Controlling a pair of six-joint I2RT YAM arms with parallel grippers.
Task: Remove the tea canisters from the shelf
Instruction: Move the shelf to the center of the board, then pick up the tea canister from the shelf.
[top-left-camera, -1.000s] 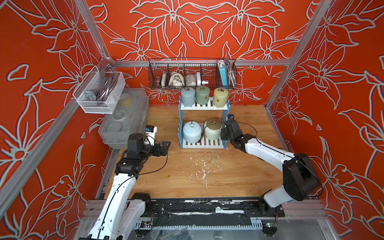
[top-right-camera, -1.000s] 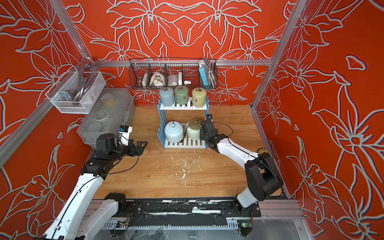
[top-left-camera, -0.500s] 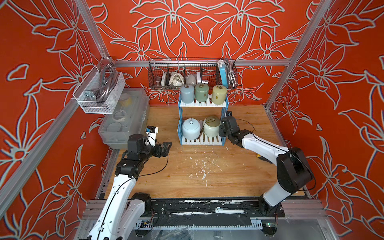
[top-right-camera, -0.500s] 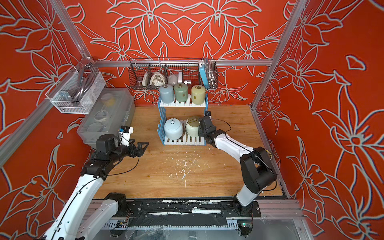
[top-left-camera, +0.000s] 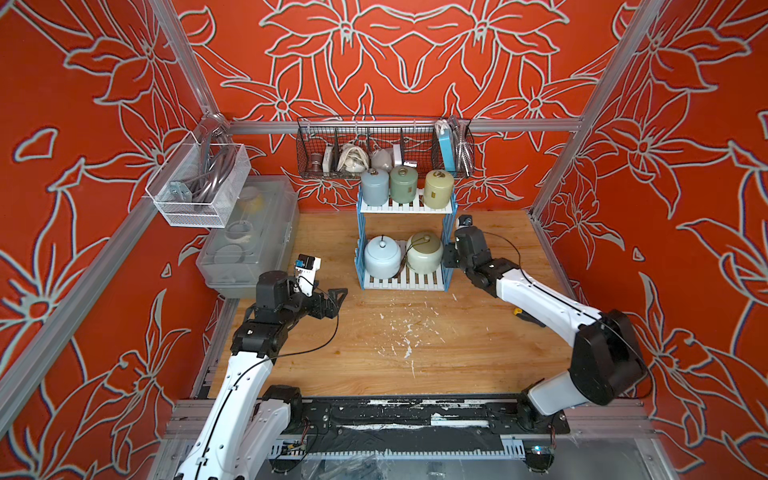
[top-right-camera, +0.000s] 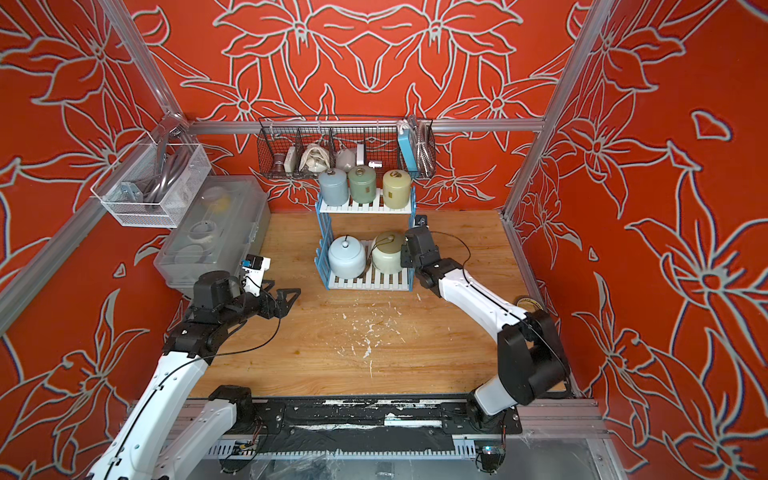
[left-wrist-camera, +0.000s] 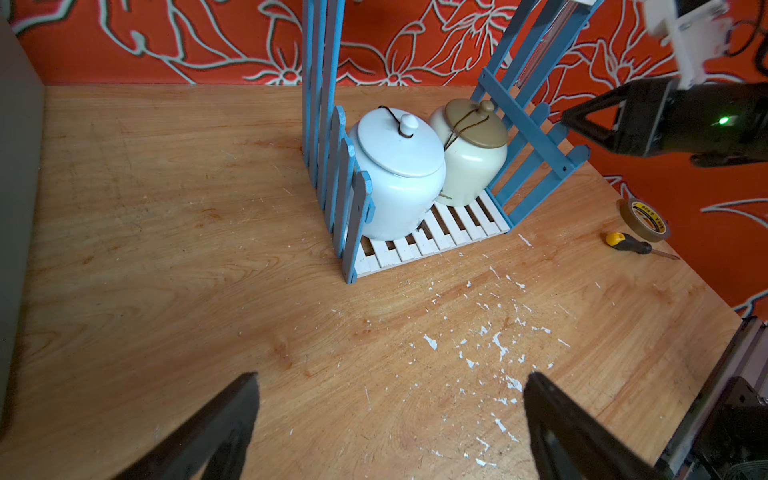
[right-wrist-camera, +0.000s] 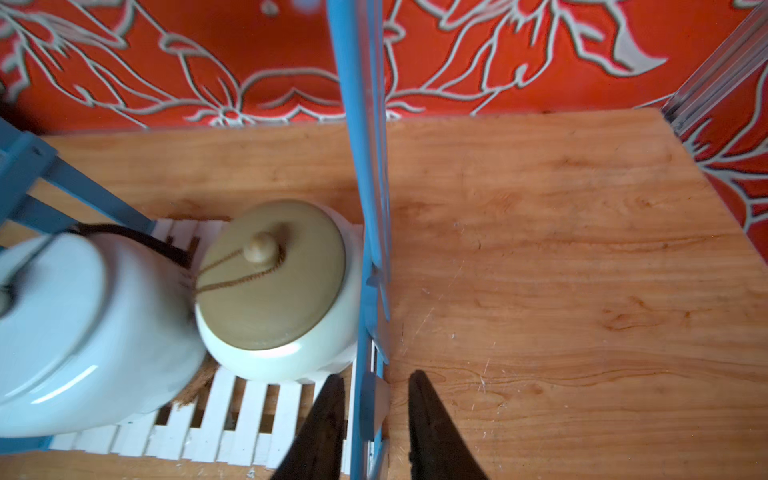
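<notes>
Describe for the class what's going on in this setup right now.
None of the five tea canisters has left the shelf: blue-grey cylinder, sage green cylinder and cream cylinder on top, pale blue jar and cream jar below. The right gripper straddles the shelf's right picket side beside the cream jar, jaws slightly apart, holding nothing. The left gripper hovers open over the table.
</notes>
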